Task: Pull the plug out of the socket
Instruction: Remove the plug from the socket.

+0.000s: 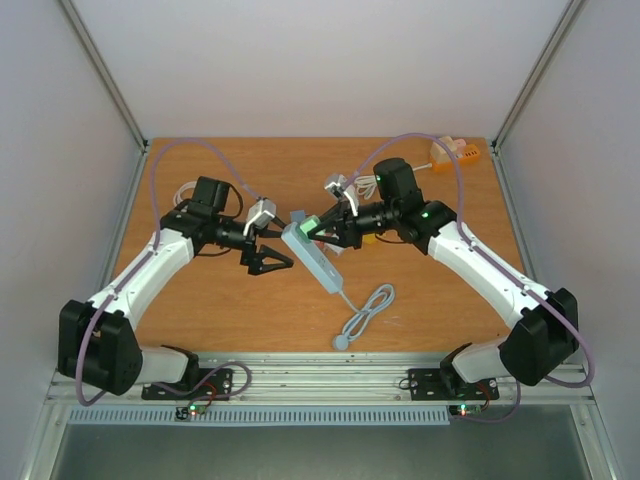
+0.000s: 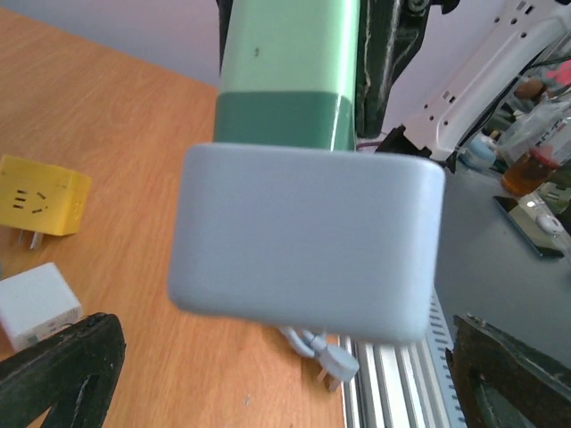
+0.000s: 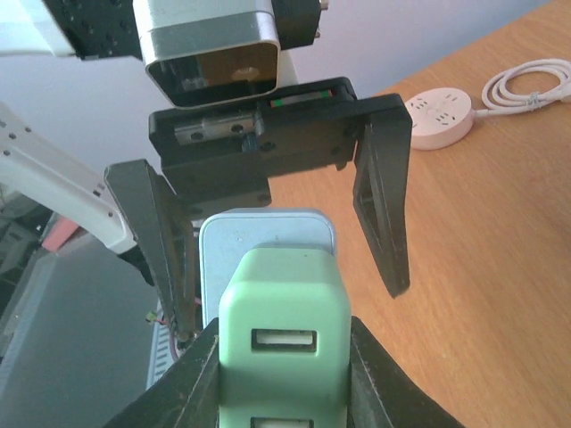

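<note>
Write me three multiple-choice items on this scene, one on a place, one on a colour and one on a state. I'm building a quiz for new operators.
1. Where does the cable of the power strip lie?
A. coiled toward the near edge of the table
B. at the far left corner
C. draped over an arm

2. What colour is the plug in the right gripper?
A. yellow
B. green
C. red

3. How do the fingers of the left gripper stand?
A. shut on the plug
B. shut on the cable
C. open, either side of the power strip's end

Answers:
1. A: the top view shows the cable looping from the power strip toward the near edge.
2. B: the right wrist view shows a pale green body between the fingers.
3. C: both wrist views show the fingers spread wide.
</note>
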You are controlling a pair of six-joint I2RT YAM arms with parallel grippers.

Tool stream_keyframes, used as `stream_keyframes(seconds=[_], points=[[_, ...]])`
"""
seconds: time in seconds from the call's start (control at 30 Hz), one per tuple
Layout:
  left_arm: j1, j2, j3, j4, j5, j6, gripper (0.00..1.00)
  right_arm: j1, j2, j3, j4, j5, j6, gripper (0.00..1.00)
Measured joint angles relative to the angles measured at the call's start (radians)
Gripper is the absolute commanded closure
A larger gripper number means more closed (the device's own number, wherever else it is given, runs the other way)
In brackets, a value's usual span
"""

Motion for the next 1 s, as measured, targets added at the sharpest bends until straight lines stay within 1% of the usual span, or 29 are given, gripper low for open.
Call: stream_keyframes(seconds=[0.2, 0.33, 0.4, 0.5, 0.57, 0.67, 0.7, 0.93, 1.0], points=[[-0.043, 0.022, -0.025, 0.136, 0.025, -0.135, 0.04, 0.000, 0.012, 0.000, 0.044, -0.011, 0.063, 0.99], [-0.081, 0.034, -0.029, 0.200, 0.032, -0.202, 0.14, 0.000, 0.012, -0.001, 0.074, -0.019, 0.090, 0.99], [-0.094, 0.039, -0.030, 0.223, 0.038, -0.227, 0.21, 0.000, 0.012, -0.002, 0.090, -0.026, 0.102, 0.99], [-0.104, 0.046, -0.030, 0.248, 0.051, -0.254, 0.34, 0.000, 0.012, -0.010, 0.106, -0.031, 0.113, 0.99], [-0.105, 0.048, -0.032, 0.258, 0.060, -0.266, 0.44, 0.000, 0.012, -0.020, 0.117, -0.037, 0.119, 0.99], [-0.106, 0.048, -0.035, 0.267, 0.082, -0.271, 0.63, 0.000, 0.011, -0.030, 0.130, -0.039, 0.127, 0.99], [-0.105, 0.048, -0.037, 0.269, 0.084, -0.283, 0.65, -0.001, 0.012, -0.032, 0.134, -0.046, 0.128, 0.99], [-0.105, 0.050, -0.041, 0.268, 0.100, -0.278, 0.67, -0.013, 0.011, -0.048, 0.157, -0.068, 0.136, 0.99], [-0.105, 0.050, -0.041, 0.265, 0.101, -0.274, 0.72, -0.018, 0.011, -0.055, 0.170, -0.083, 0.142, 0.99]])
